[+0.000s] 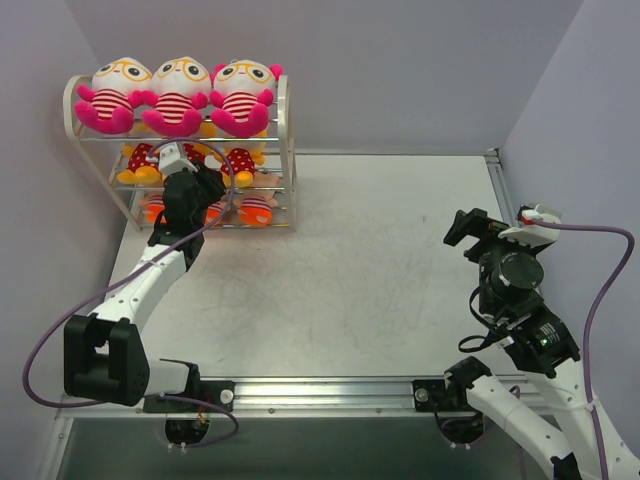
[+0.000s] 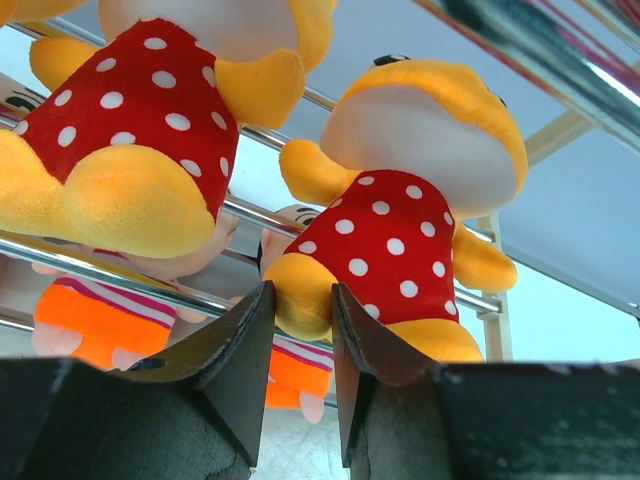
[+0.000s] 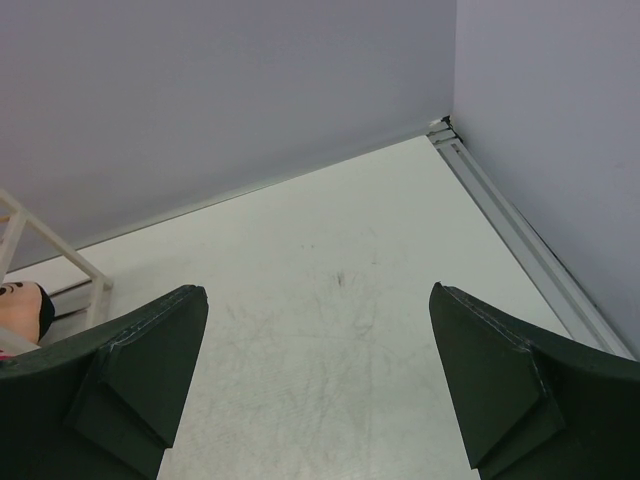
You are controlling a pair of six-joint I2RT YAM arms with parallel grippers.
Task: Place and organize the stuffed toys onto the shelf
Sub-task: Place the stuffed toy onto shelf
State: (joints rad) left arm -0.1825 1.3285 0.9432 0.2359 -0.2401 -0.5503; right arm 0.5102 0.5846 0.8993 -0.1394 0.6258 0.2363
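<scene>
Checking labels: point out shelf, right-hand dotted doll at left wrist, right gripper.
shelf (image 1: 286, 150), top view, right side frame
dotted doll (image 2: 395, 240), left wrist view, red dress
right gripper (image 3: 318, 295), right wrist view, between fingertips

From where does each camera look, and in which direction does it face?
Top external: high behind the robot, looking down on table and shelf; left arm, right arm show.
Left wrist: low at the shelf, looking up at yellow toys; left claw flanks one foot.
Right wrist: above the table, facing the far corner; open right claw shows.
Shared: top and left wrist both see yellow toys.
</scene>
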